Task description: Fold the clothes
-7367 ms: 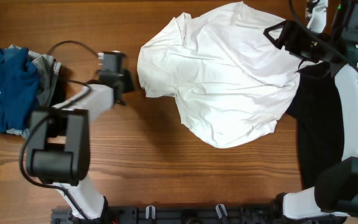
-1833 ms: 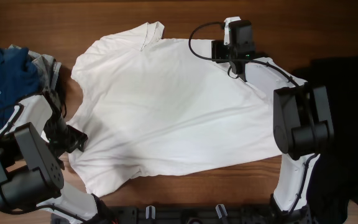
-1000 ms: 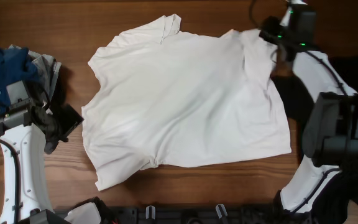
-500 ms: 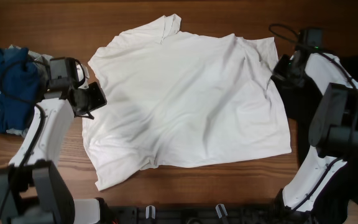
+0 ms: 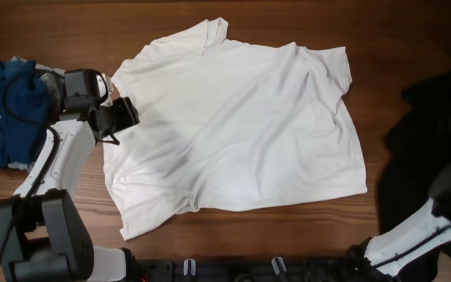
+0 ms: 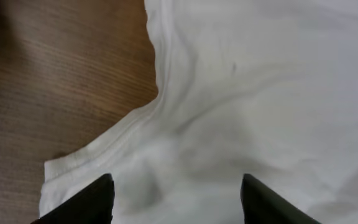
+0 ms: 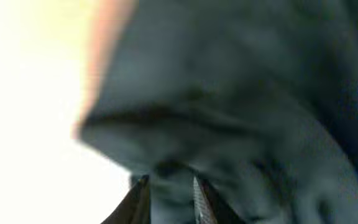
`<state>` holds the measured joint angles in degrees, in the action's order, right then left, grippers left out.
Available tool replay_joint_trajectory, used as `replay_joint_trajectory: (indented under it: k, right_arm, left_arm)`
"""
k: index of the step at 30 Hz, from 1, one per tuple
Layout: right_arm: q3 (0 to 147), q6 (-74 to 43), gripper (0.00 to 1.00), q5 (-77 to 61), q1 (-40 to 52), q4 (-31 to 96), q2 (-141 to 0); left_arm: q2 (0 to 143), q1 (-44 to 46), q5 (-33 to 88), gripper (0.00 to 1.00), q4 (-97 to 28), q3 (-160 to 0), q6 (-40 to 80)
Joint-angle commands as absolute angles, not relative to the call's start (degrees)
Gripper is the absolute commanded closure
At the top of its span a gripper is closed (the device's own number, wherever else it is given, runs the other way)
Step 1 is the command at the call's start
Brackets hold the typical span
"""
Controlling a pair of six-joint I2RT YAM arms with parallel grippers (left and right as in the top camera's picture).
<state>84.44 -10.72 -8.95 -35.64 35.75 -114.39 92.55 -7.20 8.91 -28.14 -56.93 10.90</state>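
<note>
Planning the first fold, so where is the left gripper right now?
In the overhead view, the left gripper sits over the left edge of the white T-shirt, beside a sleeve, with the blue clothes pile just behind it.

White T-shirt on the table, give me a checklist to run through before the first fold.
1. T-shirt spread out: ok, light wrinkles only.
2. Left hand open: ok, fingers wide apart above the shirt's edge.
3. Cloth gripped by left hand: not ok, nothing between its fingers.
4. Right hand at the shirt: not ok, it is over the black cloth at the right.
5. Right hand open: cannot tell, view blurred.
6. Blue clothes apart from the shirt: ok.
</note>
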Motion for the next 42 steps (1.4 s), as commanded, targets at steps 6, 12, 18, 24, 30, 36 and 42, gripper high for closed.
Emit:
replay_joint_trajectory:
  k: [6, 12, 18, 24, 30, 36, 42]
  right_arm:
    - [86.3, -5.1, 0.64, -30.2, -18.8, 37.9, -103.6]
    - [86.1, -8.1, 0.64, -29.5, -14.2, 42.6, -103.7]
    - [76.3, -9.4, 0.55, -16.3, -11.8, 45.1, -103.9]
    - [63.2, -6.9, 0.50, -20.4, -11.1, 39.8, -104.6]
    - [55.7, -12.5, 0.94, -15.5, -9.7, 34.7, -104.6]
    - [59.6, -25.2, 0.96, 3.9, -13.1, 48.5, -102.5]
    - [67.6, -14.3, 0.57, -22.2, -13.0, 31.4, -96.0]
  left_arm:
    - [106.0, -6.9, 10.7, 0.85, -17.4, -57.1, 7.7]
    - [108.9, -8.0, -15.5, 0.96, -22.8, -57.1, 17.2]
    - [108.9, -18.7, -11.7, 0.96, -26.4, -57.1, 27.5]
    - [108.9, -18.9, -9.0, 0.96, -27.7, -57.5, 30.1]
    - [108.9, -18.9, -8.6, 0.96, -27.8, -57.5, 30.1]
    - [108.9, -18.9, -8.8, 0.93, -27.5, -57.5, 27.2]
    - [106.5, -18.7, 2.0, 0.66, -28.1, -60.3, 20.2]
